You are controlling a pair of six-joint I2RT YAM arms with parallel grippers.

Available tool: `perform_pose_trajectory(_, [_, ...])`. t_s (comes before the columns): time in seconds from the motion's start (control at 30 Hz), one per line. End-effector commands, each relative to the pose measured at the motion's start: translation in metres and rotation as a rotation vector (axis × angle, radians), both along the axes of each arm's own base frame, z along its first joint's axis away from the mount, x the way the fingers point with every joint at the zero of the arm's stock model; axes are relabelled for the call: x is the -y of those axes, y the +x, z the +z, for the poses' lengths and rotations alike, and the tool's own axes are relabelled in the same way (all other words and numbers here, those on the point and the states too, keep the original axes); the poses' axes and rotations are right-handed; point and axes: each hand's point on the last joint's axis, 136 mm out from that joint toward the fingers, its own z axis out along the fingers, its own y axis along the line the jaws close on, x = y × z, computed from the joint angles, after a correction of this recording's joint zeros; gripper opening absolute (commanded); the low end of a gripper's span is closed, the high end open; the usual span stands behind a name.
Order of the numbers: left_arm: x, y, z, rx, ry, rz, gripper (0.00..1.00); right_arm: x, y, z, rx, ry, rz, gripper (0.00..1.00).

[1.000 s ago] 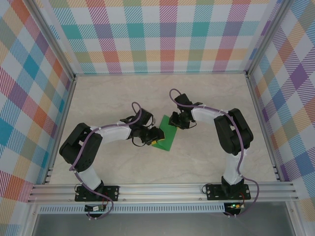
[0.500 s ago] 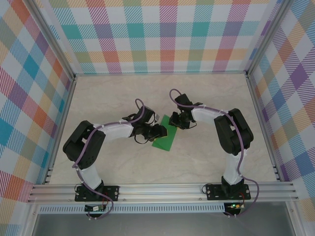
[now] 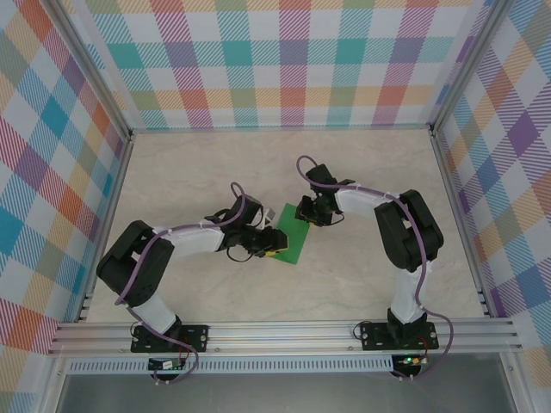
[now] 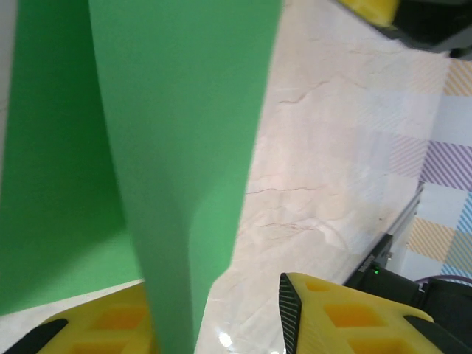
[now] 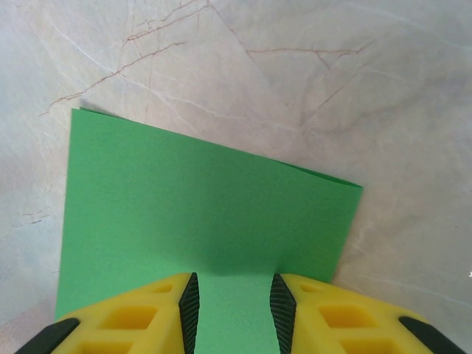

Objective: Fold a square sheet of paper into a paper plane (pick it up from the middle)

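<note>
Left wrist: sheet of paper (image 4: 184, 147) blurred, cut off at top and left edges, hiding part of left tool (image 4: 214, 313). Top view: sheet's left end under that tool.

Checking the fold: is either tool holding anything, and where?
Nothing clamped. The green sheet has a raised flap between the open left tool's fingers; the open right tool is over its flat part.

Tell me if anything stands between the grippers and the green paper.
Nothing visible does. The left gripper is at the near-left edge of the green paper, with a raised flap beside one finger. The right gripper is over the far part, and paper shows in the gap between its open jaws.
</note>
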Motion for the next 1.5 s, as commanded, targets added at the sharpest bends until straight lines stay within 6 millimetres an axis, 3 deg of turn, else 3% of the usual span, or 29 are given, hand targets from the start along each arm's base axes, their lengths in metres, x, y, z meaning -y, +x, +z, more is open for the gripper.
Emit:
perform_pose_trajectory(0.0, [0.01, 0.008, 0.025, 0.064, -0.077, -0.012, 0.38, 0.015, -0.021, -0.024, -0.087, -0.057, 0.013, 0.35])
perform_pose_trajectory(0.37, [0.029, 0.031, 0.02, 0.072, -0.119, 0.011, 0.45, 0.01, -0.02, -0.013, -0.078, -0.026, 0.036, 0.36])
perform_pose_trajectory(0.6, [0.03, 0.035, 0.009, 0.061, -0.101, 0.023, 0.53, -0.004, -0.014, 0.042, 0.023, 0.124, 0.088, 0.43])
perform_pose_trajectory(0.73, [0.028, 0.036, 0.002, 0.06, -0.086, 0.033, 0.56, -0.004, -0.031, 0.062, 0.046, 0.18, 0.129, 0.49])
perform_pose_trajectory(0.83, [0.025, 0.036, -0.002, 0.061, -0.072, 0.044, 0.54, -0.001, -0.049, 0.061, 0.019, 0.209, 0.141, 0.51])
perform_pose_trajectory(1.03, [0.022, 0.038, -0.007, 0.063, -0.053, 0.058, 0.37, -0.004, -0.078, 0.054, -0.049, 0.296, 0.158, 0.51])
perform_pose_trajectory(1.47, [0.02, 0.038, -0.011, 0.059, -0.036, 0.07, 0.25, -0.021, -0.081, 0.044, -0.099, 0.391, 0.207, 0.38])
